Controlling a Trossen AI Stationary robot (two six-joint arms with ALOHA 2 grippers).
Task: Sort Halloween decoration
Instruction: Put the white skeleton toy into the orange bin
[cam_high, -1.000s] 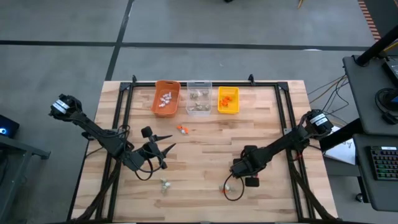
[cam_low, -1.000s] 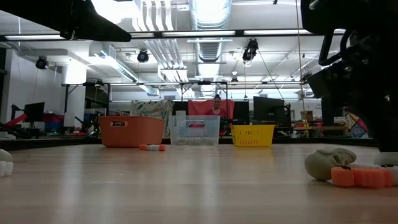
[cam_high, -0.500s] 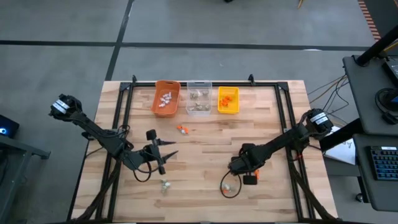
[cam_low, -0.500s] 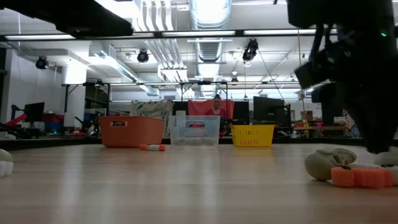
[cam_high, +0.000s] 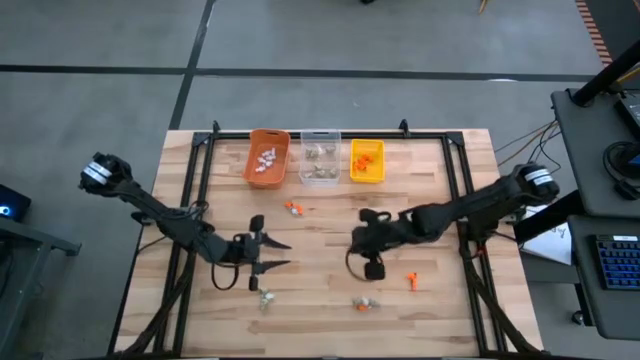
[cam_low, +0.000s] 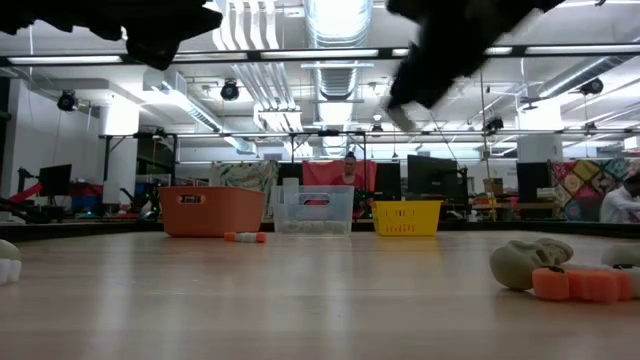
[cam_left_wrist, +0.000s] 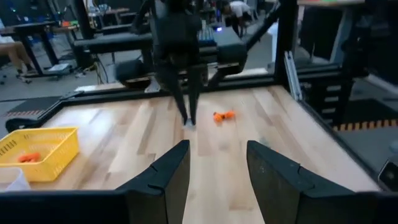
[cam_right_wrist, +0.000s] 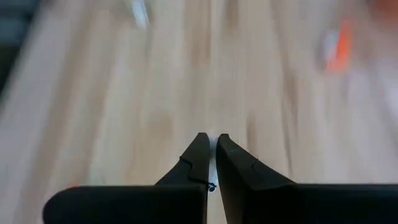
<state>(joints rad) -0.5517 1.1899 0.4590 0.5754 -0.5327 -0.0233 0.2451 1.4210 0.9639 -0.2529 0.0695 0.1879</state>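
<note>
Halloween decoration pieces, tiny orange, white and grey-tan trinkets, lie scattered on the pale wooden table (cam_high: 440, 190): an orange one (cam_high: 292, 208) near the bins, another orange one (cam_high: 411, 280) at right, a grey-tan and orange pair (cam_high: 364, 303) and a pale one (cam_high: 265, 297) near the front edge. More sit in the orange bin (cam_high: 268, 158), clear bin (cam_high: 320, 157) and yellow bin (cam_high: 367, 161) at the far side. The left gripper (cam_high: 272, 254) hovers with jaws spread, empty. The right gripper (cam_high: 358, 243) is mid-table, its jaws pinched together; a small whitish piece shows between them.
</note>
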